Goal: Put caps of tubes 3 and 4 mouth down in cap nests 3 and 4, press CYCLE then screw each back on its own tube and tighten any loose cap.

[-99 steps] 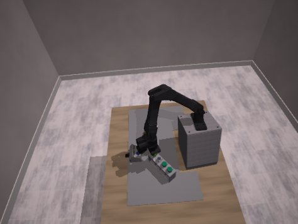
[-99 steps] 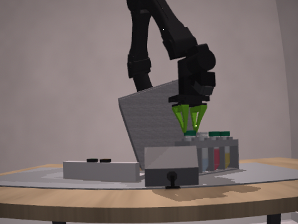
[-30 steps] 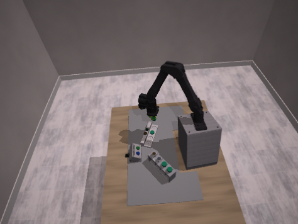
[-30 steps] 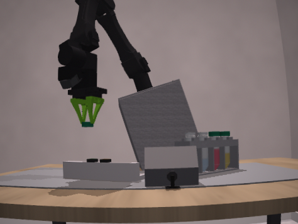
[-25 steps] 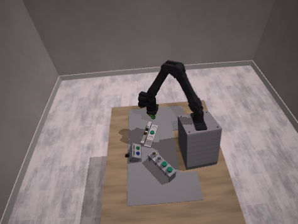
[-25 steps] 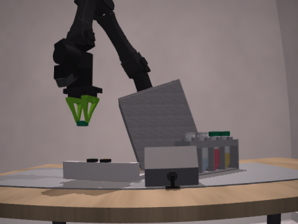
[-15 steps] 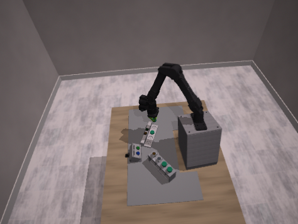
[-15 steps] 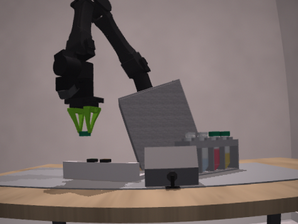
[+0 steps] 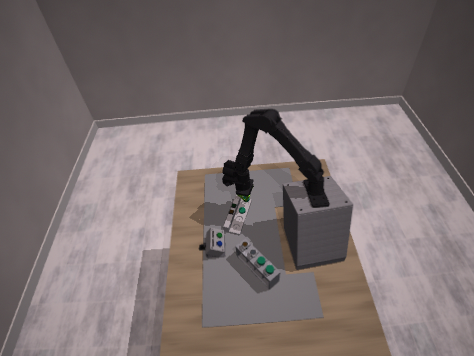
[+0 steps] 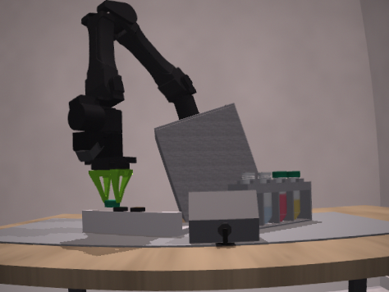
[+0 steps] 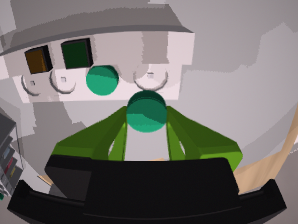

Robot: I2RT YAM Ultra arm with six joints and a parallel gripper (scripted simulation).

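My gripper (image 10: 111, 201) is shut on a green cap (image 11: 147, 111) and holds it low over the end of the white cap tray (image 9: 238, 214), just above an empty nest (image 11: 152, 78). I cannot tell whether the cap touches the nest. Another green cap (image 11: 101, 79) lies in the nest beside it. The other two nests (image 11: 47, 83) are empty. On the console behind them, the amber lamp (image 11: 37, 59) and the green lamp (image 11: 76, 52) look dark. The decapping station (image 9: 257, 265) has two tubes with green caps (image 9: 265, 265) and two tubes open (image 9: 249, 248).
The small key desk (image 9: 216, 241) with the green key (image 9: 219, 234) and the blue key (image 9: 219, 244) stands between tray and station. The arm's grey pedestal (image 9: 317, 227) rises at the right. A grey mat (image 9: 260, 295) lies under the devices on the wooden table.
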